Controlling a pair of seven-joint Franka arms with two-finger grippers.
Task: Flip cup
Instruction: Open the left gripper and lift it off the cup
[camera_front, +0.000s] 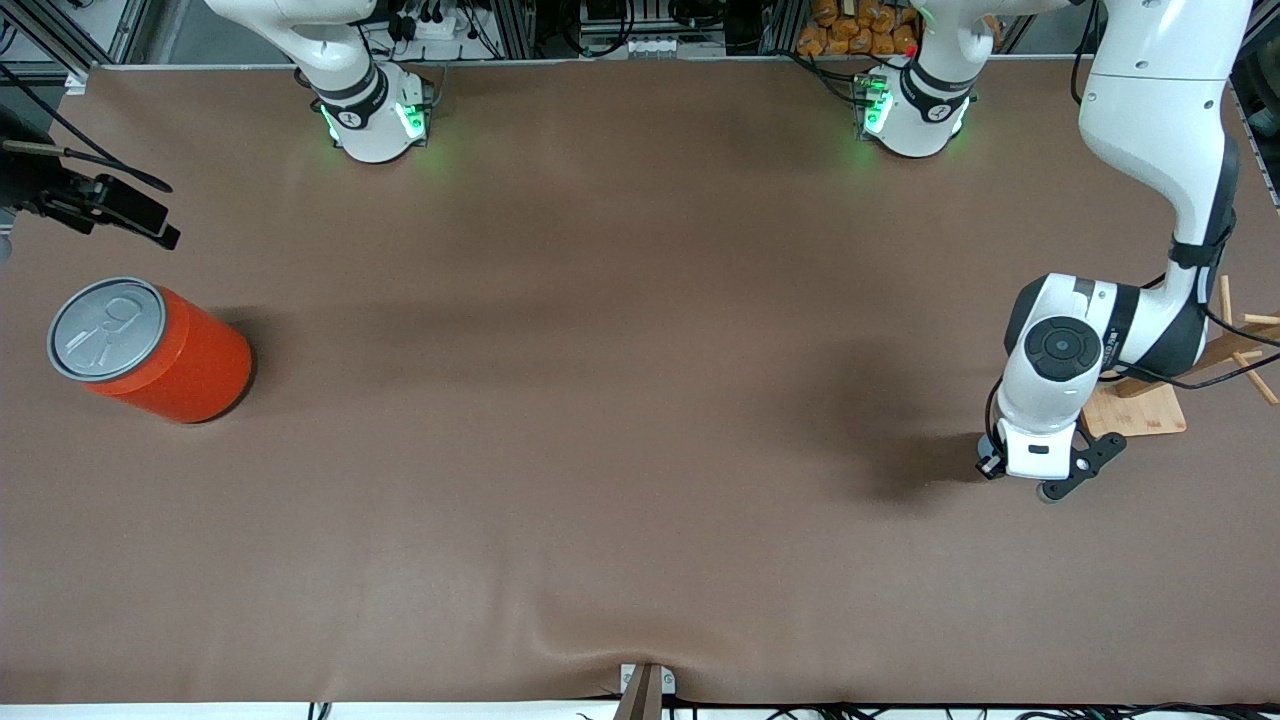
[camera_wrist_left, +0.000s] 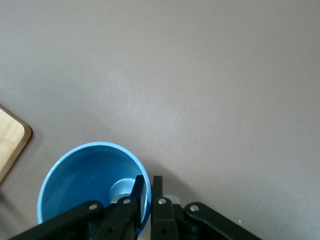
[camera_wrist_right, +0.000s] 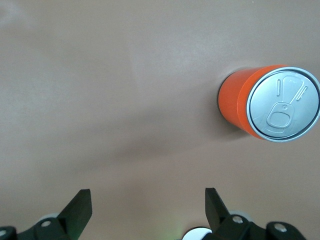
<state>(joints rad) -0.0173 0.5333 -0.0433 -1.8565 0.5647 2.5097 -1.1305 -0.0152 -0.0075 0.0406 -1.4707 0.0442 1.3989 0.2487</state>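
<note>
The light-blue cup (camera_wrist_left: 85, 180) shows in the left wrist view with its mouth up toward the camera and its inside bare. My left gripper (camera_wrist_left: 148, 182) is shut on the cup's rim wall, with one finger inside and one outside. In the front view the left gripper (camera_front: 1040, 478) points down at the left arm's end of the table, and its hand hides the cup. I cannot tell whether the cup touches the table. My right gripper (camera_wrist_right: 147, 195) is open and empty over the right arm's end of the table, above the cloth beside the can.
A big orange-red can (camera_front: 165, 355) with a grey pull-tab lid stands at the right arm's end; it also shows in the right wrist view (camera_wrist_right: 265, 102). A wooden peg stand (camera_front: 1135, 410) sits on its board (camera_wrist_left: 10, 140) beside the left gripper. Brown cloth covers the table (camera_front: 620, 400).
</note>
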